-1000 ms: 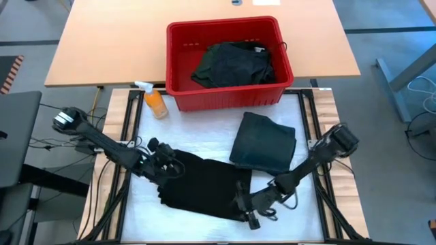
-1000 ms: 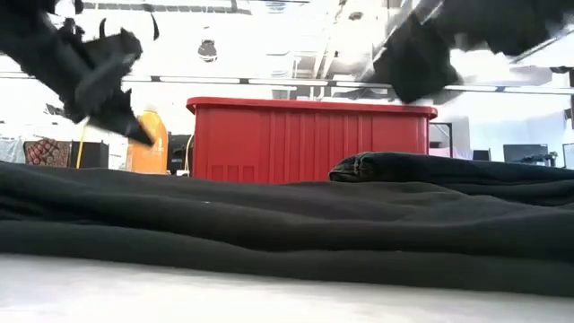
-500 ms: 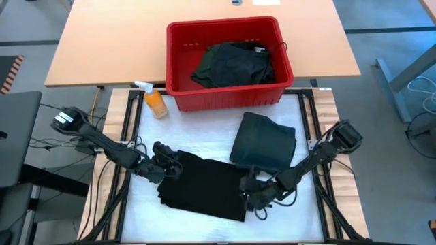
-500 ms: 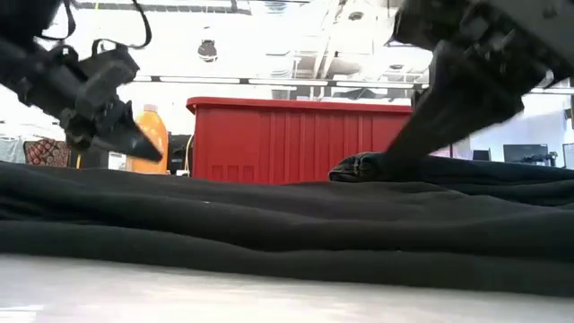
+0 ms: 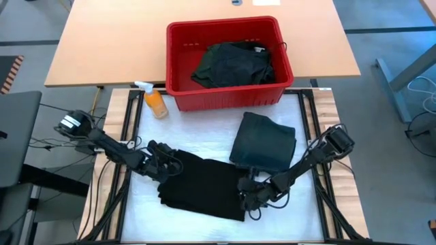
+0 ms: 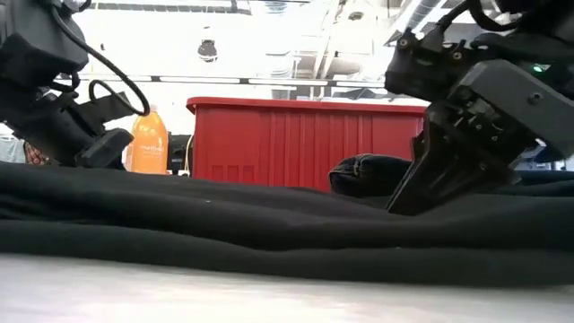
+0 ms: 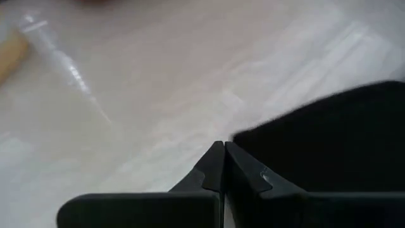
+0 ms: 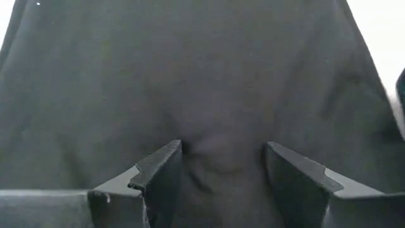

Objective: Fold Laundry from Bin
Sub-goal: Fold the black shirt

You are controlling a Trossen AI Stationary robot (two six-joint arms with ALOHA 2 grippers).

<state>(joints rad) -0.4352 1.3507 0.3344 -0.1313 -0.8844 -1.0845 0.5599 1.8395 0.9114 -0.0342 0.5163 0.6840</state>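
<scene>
- Laundry first: a soft black cloth garment (image 5: 203, 187), partly folded, lies flat on the white padded surface (image 5: 136, 218) between the two arms, with a folded dark green garment (image 5: 264, 141) just beside it and more dark cloth heaped inside the red ribbed plastic bin (image 5: 179, 37) at the back.
- Left gripper (image 5: 163, 165) sits at the black garment's left edge, fingers (image 7: 218, 166) pressed together; the wrist view shows cloth beside the tips, not clearly between them.
- Right gripper (image 5: 249, 196) is down at the garment's right edge, jaws spread wide with bunched black fabric (image 8: 215, 145) between them, not yet pinched.
- Risk one: if the right gripper closes on too deep a bunch, it may catch both layers and drag the fold open.
- Risk two: the left gripper looks to have no real hold, so a lift could go up on one side only and skew the garment.
- Risk three: a sweep towards the green garment could nudge that finished piece.
- Against a second ago: the right gripper has travelled from the garment's near corner up along its right edge, and in the low view it now sits right down on the cloth; the left gripper has dropped to the cloth too. The small orange spray bottle (image 5: 154, 102) hasn't moved.
</scene>
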